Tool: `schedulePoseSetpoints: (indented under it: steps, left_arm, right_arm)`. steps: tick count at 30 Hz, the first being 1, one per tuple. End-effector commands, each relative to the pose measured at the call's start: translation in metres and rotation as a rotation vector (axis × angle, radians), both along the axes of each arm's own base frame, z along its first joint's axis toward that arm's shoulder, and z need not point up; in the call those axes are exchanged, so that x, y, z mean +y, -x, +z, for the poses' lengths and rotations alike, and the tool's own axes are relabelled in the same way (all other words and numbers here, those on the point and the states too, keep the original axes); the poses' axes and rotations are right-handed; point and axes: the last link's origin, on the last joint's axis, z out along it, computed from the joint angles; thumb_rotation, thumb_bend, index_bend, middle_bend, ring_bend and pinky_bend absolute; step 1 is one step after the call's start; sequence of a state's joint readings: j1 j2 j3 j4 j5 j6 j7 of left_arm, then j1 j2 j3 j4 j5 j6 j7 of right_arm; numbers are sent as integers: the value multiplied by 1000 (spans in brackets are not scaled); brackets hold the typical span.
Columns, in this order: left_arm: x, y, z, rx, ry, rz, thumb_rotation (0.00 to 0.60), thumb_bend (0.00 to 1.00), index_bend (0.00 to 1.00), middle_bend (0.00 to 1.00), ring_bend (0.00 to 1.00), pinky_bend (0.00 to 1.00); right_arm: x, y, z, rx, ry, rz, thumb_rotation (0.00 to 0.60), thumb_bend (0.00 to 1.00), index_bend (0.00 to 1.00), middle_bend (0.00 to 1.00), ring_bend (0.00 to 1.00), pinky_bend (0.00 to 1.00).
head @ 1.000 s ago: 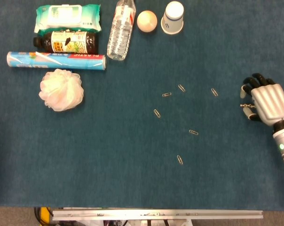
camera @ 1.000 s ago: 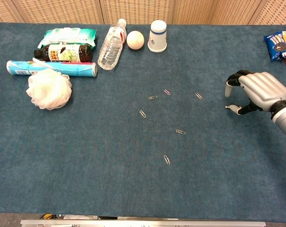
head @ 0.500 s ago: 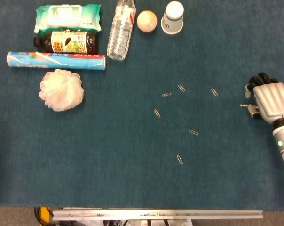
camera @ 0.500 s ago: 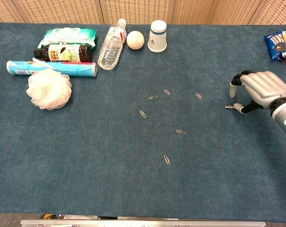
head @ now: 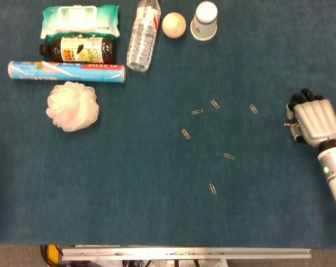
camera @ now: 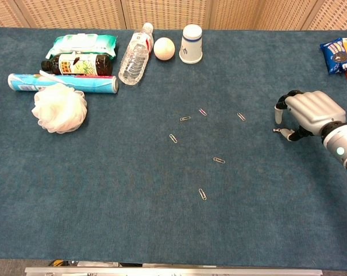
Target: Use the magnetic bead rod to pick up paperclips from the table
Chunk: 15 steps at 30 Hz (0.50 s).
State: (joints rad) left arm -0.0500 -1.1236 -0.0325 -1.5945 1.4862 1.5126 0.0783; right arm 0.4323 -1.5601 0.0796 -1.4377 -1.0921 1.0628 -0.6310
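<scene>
Several paperclips lie scattered on the blue cloth mid-table, among them one [head: 197, 112], another [head: 253, 109] nearest my hand, and one [head: 212, 188] closest to the front edge; in the chest view they show around [camera: 219, 160]. My right hand [head: 315, 120] [camera: 308, 112] rests at the right, fingers curled down. A small metal tip of the magnetic bead rod [head: 287, 124] [camera: 276, 130] pokes out from under the thumb and lies on the cloth. Whether the hand truly grips the rod is hidden. My left hand does not show.
At the back left lie a wipes pack [head: 80, 20], a dark bottle [head: 79, 50], a wrap tube [head: 67, 72], a bath puff [head: 72, 105], a water bottle [head: 144, 34], a pale ball [head: 173, 24] and a paper cup [head: 204, 20]. Snack packs [camera: 337, 56] sit far right.
My right hand shifted slightly and its fingers curled in tighter over the rod. The rod's tip stayed in place on the cloth. The paperclips have not moved.
</scene>
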Motion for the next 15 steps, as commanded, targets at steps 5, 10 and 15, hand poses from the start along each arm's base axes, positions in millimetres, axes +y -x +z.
schedulePoseSetpoints:
  steps: [5,10,15]
  left_arm:
    - [0,0,0,-2,0,-1,600,137,416,435,355,534]
    - [0,0,0,-3,1,-2,600,137,416,435,355,534]
    - [0,0,0,-4,0,-2,600,137,416,435,355,534]
  right_arm:
    - [0,1,-3,13,5,0,600,316,493,280,147,312]
    - [0,2,-4,23,6,2,600,313,493,280,147,312]
    - [0,2,-5,32,1,5,600,308,493,280,147,309]
